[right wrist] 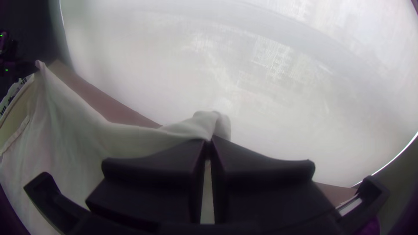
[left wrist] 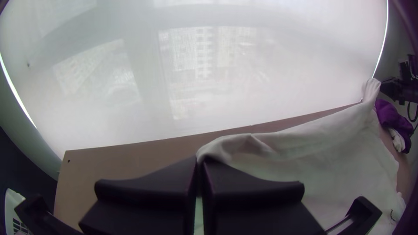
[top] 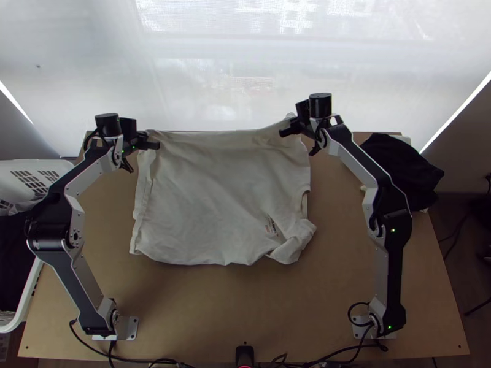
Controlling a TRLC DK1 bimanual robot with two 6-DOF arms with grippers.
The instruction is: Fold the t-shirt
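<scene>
Off-white fabric t-shirt (top: pixel 215 190) gripped at both far corners over a light brown wooden desk (top: pixel 202 306)

In the top view, you see the t-shirt around the middle of the desk, broadly spread with shallow wrinkles. Its far edge runs between your two grippers and sags slightly. A sleeve lies crumpled at the near right corner, beside a small printed mark (top: pixel 272 227).

Your left pincer, with wide flat black fingers (top: pixel 156 146), is clamped on the far left corner; its wrist view shows the two fingers together with cloth at their tips. Your right pincer, of the same black build (top: pixel 283 132), is clamped on the far right corner; in its wrist view, a small tuft of cloth stands up beyond the tips.

To the right, a bunched dark cloth (top: pixel 399 162) lies on the desk. To the left, beside the desk, is a white plastic basket (top: pixel 30 294) with dark fabric (top: pixel 12 264) inside. Behind the desk hangs a pale translucent screen (top: pixel 208 80).
</scene>
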